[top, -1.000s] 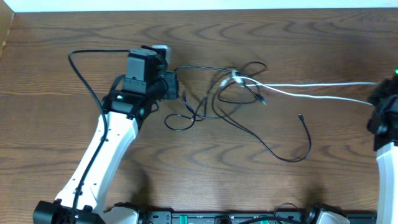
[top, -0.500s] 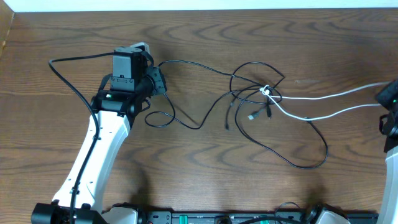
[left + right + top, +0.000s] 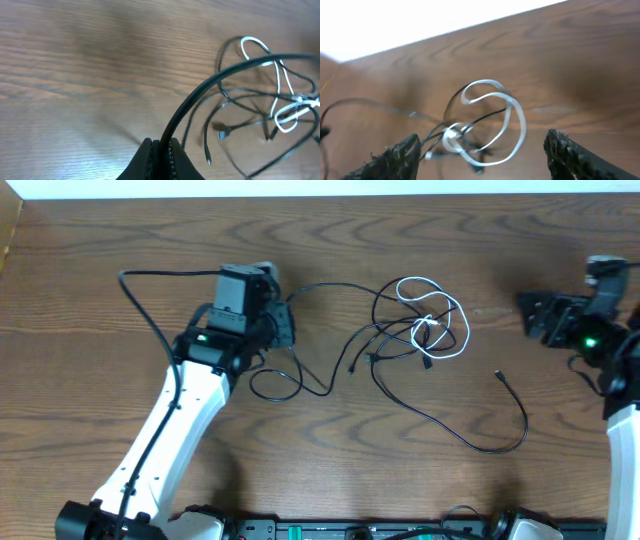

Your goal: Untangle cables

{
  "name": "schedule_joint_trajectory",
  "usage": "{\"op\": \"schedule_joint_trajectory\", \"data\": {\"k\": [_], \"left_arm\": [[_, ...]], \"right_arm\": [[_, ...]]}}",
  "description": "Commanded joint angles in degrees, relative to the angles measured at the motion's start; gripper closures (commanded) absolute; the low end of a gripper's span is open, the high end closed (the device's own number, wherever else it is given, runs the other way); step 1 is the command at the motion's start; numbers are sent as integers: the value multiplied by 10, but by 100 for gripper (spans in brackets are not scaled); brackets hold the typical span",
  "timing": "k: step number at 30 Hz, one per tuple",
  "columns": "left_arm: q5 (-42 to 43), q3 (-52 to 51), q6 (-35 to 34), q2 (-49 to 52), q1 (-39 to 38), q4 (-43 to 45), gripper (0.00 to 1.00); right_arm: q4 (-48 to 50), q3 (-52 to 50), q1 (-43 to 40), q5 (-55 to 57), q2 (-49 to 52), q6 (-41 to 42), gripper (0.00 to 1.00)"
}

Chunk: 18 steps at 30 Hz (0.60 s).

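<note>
Left gripper [image 3: 161,150] is clamped on 1 black cable [image 3: 215,82]. Right gripper [image 3: 482,140] has its fingers apart and empty, near the table's [image 3: 80,240] right edge. Between the 2 grippers, toward the far edge, the white cable [image 3: 522,125] lies coiled among the black cables [image 3: 523,420].

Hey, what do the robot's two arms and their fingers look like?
The left arm and right arm are white shells with black wrist units, each with a green light. A thick black cable loops beside the left one. The right fingers are black, rough-edged.
</note>
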Motion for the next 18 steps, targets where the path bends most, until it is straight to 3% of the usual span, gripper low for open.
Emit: {"op": "schedule_joint_trajectory", "data": {"k": [1, 6, 9, 14, 18], "left_arm": [[-34, 5, 18, -4, -15, -9, 92], [-38, 5, 18, -1, -19, -27, 93], [-38, 5, 18, 3, -20, -40, 93], [-38, 5, 18, 5, -20, -50, 93], [-38, 5, 18, 5, -20, -50, 92]], "right_arm": [[-10, 6, 49, 7, 19, -29, 29], [5, 6, 123, 44, 65, -23, 51], [36, 6, 168, 104, 99, 22, 44], [71, 6, 231, 121, 148, 40, 42], [51, 6, 275, 188, 180, 105, 42]]}}
